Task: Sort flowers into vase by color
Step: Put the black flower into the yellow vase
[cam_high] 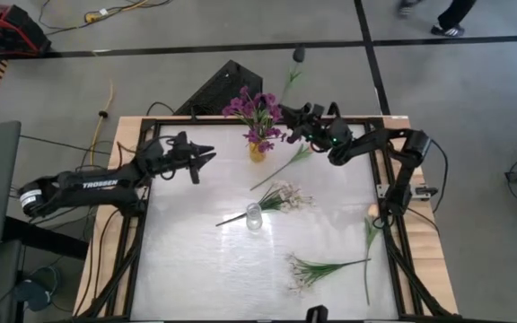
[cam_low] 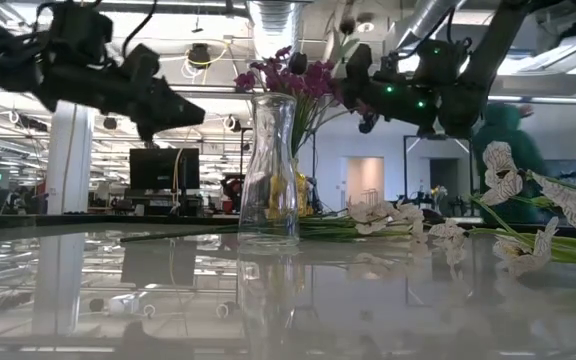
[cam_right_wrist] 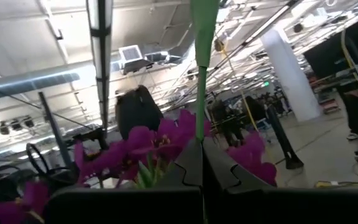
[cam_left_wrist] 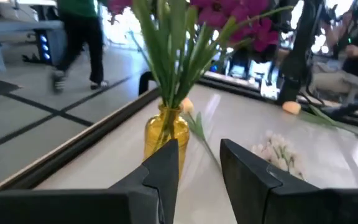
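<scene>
The left gripper (cam_high: 206,161) hangs above the table's (cam_high: 196,278) far left part, fingers apart around nothing, aimed at the yellow vase (cam_high: 257,151) by the far edge, which holds purple flowers (cam_high: 254,109). A clear vase (cam_high: 254,216) stands mid-table with a white spray (cam_high: 281,197) just beside it. The right gripper (cam_high: 296,120), just right of the purple blooms, has its fingers clamped on a green stem (cam_right_wrist: 199,74). Another white spray (cam_high: 312,269) lies towards the near right corner.

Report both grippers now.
Left gripper: open, empty, facing the yellow vase.
Right gripper: shut on a green stem above the purple flowers.
</scene>
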Controlling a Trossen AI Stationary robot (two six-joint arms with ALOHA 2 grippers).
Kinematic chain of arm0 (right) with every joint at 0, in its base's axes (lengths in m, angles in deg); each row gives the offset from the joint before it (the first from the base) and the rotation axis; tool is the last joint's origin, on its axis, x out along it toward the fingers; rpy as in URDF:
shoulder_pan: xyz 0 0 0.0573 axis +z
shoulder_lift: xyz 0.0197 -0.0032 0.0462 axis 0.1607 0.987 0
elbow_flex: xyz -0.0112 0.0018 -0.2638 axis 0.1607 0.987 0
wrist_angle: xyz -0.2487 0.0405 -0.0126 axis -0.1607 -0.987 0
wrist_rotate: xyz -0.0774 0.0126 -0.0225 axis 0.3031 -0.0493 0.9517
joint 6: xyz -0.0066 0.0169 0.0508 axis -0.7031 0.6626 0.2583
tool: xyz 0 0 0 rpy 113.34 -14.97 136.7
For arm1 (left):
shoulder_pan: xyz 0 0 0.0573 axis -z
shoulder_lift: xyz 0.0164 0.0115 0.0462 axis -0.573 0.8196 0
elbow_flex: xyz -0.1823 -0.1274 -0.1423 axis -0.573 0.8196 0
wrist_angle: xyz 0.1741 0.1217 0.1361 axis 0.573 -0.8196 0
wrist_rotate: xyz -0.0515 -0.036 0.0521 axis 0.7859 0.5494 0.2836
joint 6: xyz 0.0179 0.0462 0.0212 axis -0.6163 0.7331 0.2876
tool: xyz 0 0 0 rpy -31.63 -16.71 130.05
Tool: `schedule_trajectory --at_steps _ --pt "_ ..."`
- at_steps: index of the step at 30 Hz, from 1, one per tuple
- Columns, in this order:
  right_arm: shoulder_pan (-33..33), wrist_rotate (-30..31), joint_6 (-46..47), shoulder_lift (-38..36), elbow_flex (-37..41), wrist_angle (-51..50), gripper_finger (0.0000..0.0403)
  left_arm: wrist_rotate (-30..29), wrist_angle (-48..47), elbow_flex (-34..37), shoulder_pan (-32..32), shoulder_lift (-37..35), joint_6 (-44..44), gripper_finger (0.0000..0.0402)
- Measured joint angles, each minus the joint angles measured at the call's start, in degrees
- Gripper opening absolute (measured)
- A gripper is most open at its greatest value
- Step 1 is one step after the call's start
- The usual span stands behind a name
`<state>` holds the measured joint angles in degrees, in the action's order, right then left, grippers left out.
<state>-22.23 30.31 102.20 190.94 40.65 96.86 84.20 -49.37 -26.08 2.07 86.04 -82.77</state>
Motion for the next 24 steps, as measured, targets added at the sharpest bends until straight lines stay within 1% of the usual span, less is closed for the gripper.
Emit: schedule_trajectory --at_steps 3,6,16,20,22,24 --pt "1.1 2.8 -1.5 0.9 0.0 0.0 0.0017 0.0 0.6 2.5 -0.8 -2.6 -0.1 0.0092" --pt "1.6 3.2 -3.5 1.0 0.2 0.0 0.0017 -0.1 -0.6 3.6 -1.5 -5.3 -0.2 0.0084" --pt "2.3 4.4 -8.5 1.0 2.3 0.0 0.0017 -0.1 -11.7 3.7 -2.2 -13.3 0.2 0.008" --pt "2.3 7.3 -9.0 2.0 0.9 0.1 0.0017 -3.8 -15.4 3.7 -2.2 -13.7 1.8 0.008" --pt "2.3 7.5 -7.9 3.3 -0.3 0.0 0.0017 -5.6 -16.8 3.7 -2.2 -13.7 1.7 0.008" --pt "2.4 7.3 -7.0 5.1 -2.2 0.1 0.0017 -6.1 -17.7 3.7 -2.2 -13.7 1.4 0.008"
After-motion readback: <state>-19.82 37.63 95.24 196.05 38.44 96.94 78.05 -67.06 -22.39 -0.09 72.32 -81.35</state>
